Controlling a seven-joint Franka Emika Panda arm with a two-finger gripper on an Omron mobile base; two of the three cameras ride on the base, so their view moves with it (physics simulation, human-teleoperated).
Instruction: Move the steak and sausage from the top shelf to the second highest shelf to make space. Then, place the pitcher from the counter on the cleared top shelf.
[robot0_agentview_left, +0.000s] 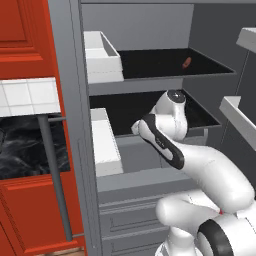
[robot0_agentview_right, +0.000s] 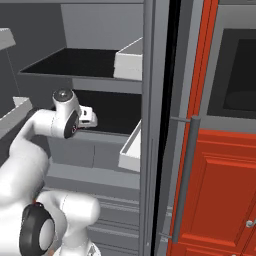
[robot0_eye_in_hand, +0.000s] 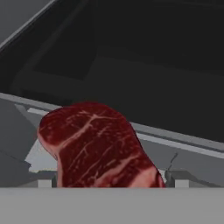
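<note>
The steak (robot0_eye_in_hand: 98, 146) fills the lower middle of the hand view, a marbled red slab standing between the two finger tips of the tool (robot0_eye_in_hand: 107, 177), which is closed on it; beyond it run a grey front edge and the black surface of the second highest shelf (robot0_eye_in_hand: 144, 83), so the meat appears to be carried in front of that shelf rather than resting on it. In the left base view the sausage (robot0_agentview_left: 186, 62) lies alone on the black top shelf (robot0_agentview_left: 150, 62), toward the back right, while the arm's wrist hangs before the second highest shelf (robot0_agentview_left: 120, 107), just below the top shelf's grey front edge. White door bins flank the opening on both sides. In the right base view the hand points inward at the level of the lower black shelf, with another white bin jutting out just right of it. My reading: the first transfer is mid-way, and the next move calls for pushing the steak inward over the shelf lip, lowering it and releasing. Headroom between the two shelves looks modest, and the bins narrow the sideways room.
</note>
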